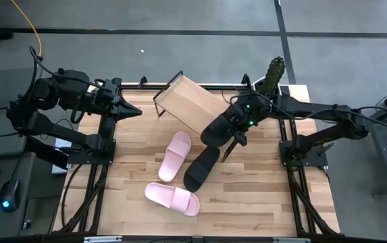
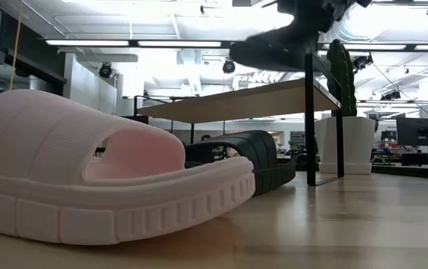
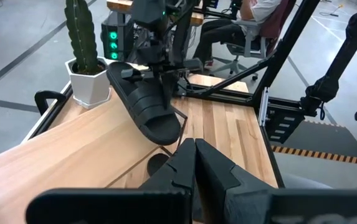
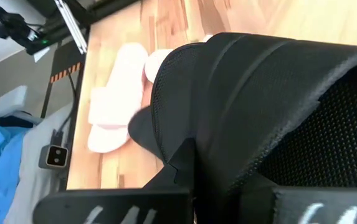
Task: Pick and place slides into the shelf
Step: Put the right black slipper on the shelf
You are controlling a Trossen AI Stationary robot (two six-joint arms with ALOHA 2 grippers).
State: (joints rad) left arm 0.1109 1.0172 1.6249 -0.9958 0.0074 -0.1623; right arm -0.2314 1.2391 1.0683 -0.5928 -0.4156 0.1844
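My right gripper (image 1: pixel 236 128) is shut on a black slide (image 1: pixel 217 128), held in the air over the lower right edge of the slanted wooden shelf (image 1: pixel 186 101). The slide also shows in the left wrist view (image 3: pixel 147 106) and the low view (image 2: pixel 273 48). The second black slide (image 1: pixel 201 167) lies flat on the table. One pink slide (image 1: pixel 175 155) lies beside it and the other (image 1: pixel 171 198) lies nearer the front. My left gripper (image 1: pixel 134 111) is shut and empty, raised at the table's far left. My right gripper holds the black slide at its wide strap (image 3: pixel 156 93), coming from above with the fingers (image 3: pixel 166 84) pointing down. The slide hides the fingertips in the right wrist view (image 4: pixel 259 93). The slide is lifted clear and tilted, with one end (image 3: pixel 166 132) lower than the other.
A white pot with a cactus (image 1: pixel 274 74) stands at the table's far right corner, just behind the right arm. The shelf's thin black frame (image 2: pixel 308 119) stands on the table at the back. People sit beyond the table's right side (image 3: pixel 259 12).
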